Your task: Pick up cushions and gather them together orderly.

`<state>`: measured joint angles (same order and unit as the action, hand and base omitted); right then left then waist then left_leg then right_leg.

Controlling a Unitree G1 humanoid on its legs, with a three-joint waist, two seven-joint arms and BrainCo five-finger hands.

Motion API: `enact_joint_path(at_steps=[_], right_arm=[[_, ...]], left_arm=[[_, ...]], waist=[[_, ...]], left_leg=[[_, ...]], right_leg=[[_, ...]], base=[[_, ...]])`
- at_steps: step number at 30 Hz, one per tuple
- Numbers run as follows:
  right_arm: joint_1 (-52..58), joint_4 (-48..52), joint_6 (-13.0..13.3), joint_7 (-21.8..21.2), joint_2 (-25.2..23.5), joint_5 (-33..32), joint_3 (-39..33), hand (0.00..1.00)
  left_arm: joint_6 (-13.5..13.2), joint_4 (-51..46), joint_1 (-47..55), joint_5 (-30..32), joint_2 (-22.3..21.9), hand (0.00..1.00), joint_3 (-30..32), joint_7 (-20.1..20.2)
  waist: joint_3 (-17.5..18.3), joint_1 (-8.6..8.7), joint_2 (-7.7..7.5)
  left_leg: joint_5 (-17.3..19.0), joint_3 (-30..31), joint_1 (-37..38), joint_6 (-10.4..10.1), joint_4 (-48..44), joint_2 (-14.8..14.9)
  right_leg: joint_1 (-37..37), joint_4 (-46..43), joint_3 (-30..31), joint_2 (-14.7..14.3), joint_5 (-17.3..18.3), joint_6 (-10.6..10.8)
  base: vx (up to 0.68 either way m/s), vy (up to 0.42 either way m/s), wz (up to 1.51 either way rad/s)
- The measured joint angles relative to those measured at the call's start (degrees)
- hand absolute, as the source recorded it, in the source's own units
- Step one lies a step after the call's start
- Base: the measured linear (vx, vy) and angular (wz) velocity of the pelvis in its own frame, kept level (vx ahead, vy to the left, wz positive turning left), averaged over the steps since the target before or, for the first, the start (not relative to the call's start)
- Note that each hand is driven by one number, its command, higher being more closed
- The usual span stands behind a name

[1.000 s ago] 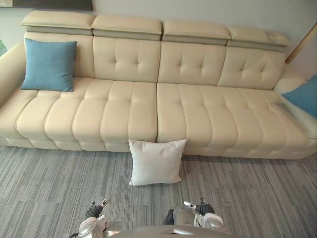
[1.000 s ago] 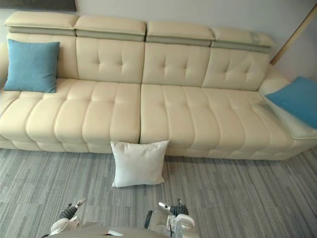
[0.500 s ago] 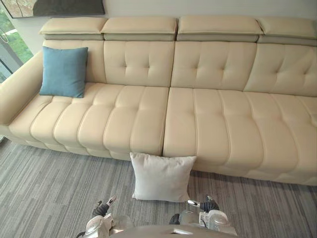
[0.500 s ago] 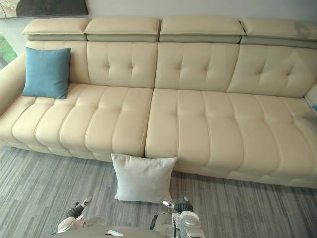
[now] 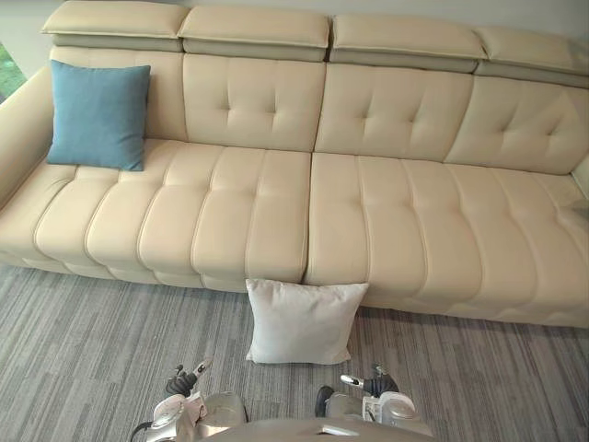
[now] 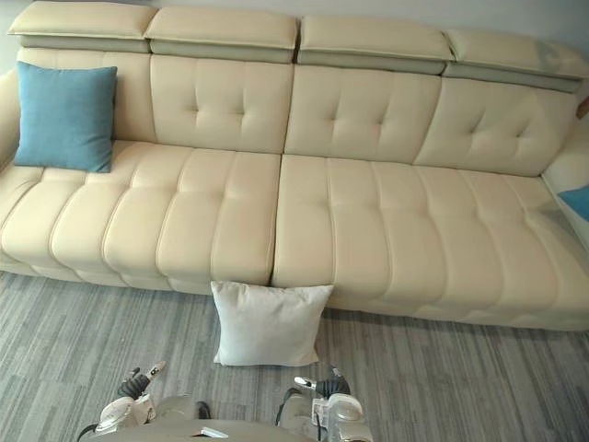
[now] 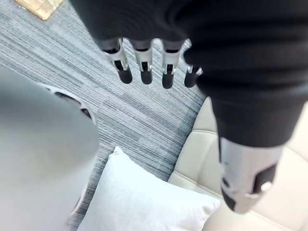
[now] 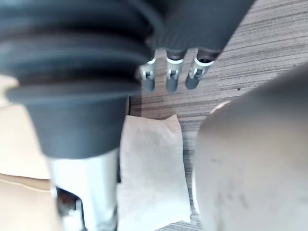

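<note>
Cushions, as I see them: the white square fabric cushion (image 5: 304, 320) stands on the grey striped carpet (image 5: 83, 359), leaning against the front of the cream tufted leather sofa (image 5: 396, 221) near its middle seam. One blue square cushion (image 5: 98, 115) sits upright against the backrest at the sofa's left end; a second blue cushion (image 6: 576, 201) shows at the far right end, cut off by the edge. My left hand (image 7: 144, 67) and right hand (image 8: 172, 79) hang low over the carpet near the white cushion, fingers loose and straight, holding nothing
</note>
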<state>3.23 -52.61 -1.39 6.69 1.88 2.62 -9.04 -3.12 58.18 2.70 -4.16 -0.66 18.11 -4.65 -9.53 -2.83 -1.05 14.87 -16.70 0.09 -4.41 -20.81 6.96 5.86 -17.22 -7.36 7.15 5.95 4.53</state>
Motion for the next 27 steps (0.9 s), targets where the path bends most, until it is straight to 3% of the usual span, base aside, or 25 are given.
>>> enact_joint_path(at_steps=[4, 8, 13, 20, 22, 27], right_arm=[[-0.9, -0.1, 0.0, 0.2, 0.8, 0.0, 2.1, 0.0], [-4.4, 0.1, -0.1, 1.7, 1.6, 0.0, 2.1, 0.0], [-10.5, 4.8, -0.6, 4.0, 3.3, 0.0, 2.3, 0.0], [-20.5, 9.5, -1.1, 9.0, 7.1, -3.1, 0.6, 0.0], [-25.7, 10.5, -1.1, 9.8, 7.8, -6.9, -0.5, 0.0], [-37.0, 11.9, -0.8, 11.8, 9.6, -10.3, -0.7, 0.0]], left_arm=[[0.0, -0.1, -0.9, -0.3, 0.2, 0.0, -0.4, -0.4], [0.1, -0.3, -4.7, -2.5, 0.9, 0.0, -2.5, -1.6], [0.0, -4.3, -10.6, -4.7, 2.1, 0.0, -5.4, -3.9], [-0.5, -5.9, -20.1, -7.7, 4.5, 0.0, -4.6, -6.7], [-0.5, -6.6, -24.8, -10.2, 4.7, 0.0, -4.5, -7.7], [-0.8, -12.4, -33.6, -14.1, 5.7, 0.0, -4.5, -9.0]], waist=[[-0.1, -0.16, 0.08], [-3.3, -0.16, 0.39], [-9.6, 0.29, 0.57], [-14.8, 1.85, 1.37], [-17.2, 2.51, 2.11], [-21.3, 2.47, 2.02]], left_leg=[[0.6, -0.1, -3.6, 0.6, -2.7, 0.3], [1.6, 1.0, -11.6, 1.3, -10.3, 1.0], [5.4, 0.6, -24.2, 2.9, -21.3, 3.1], [5.2, 1.2, -41.3, 3.6, -27.4, 4.4], [4.4, 2.7, -48.1, 3.7, -30.3, 4.7], [4.6, 5.1, -61.8, 3.6, -39.1, 5.8]], right_leg=[[3.5, -1.9, 0.5, 0.2, -0.2, 0.0], [10.7, -7.9, 0.8, 0.7, 0.1, -0.2], [24.4, -17.6, 4.2, 0.4, 1.3, -0.8], [41.1, -20.4, 7.2, -1.8, -2.4, -2.0], [47.6, -23.9, 7.1, -1.9, -2.3, -2.2], [62.1, -35.2, 6.9, -2.0, 0.4, -3.3]], base=[[-0.1, 0.013, -0.05], [-0.13, 0.023, 0.05], [-0.3, 0.013, -0.21], [-0.17, -0.017, -0.14], [-0.11, -0.07, 0.12], [-0.05, -0.058, 0.12]])
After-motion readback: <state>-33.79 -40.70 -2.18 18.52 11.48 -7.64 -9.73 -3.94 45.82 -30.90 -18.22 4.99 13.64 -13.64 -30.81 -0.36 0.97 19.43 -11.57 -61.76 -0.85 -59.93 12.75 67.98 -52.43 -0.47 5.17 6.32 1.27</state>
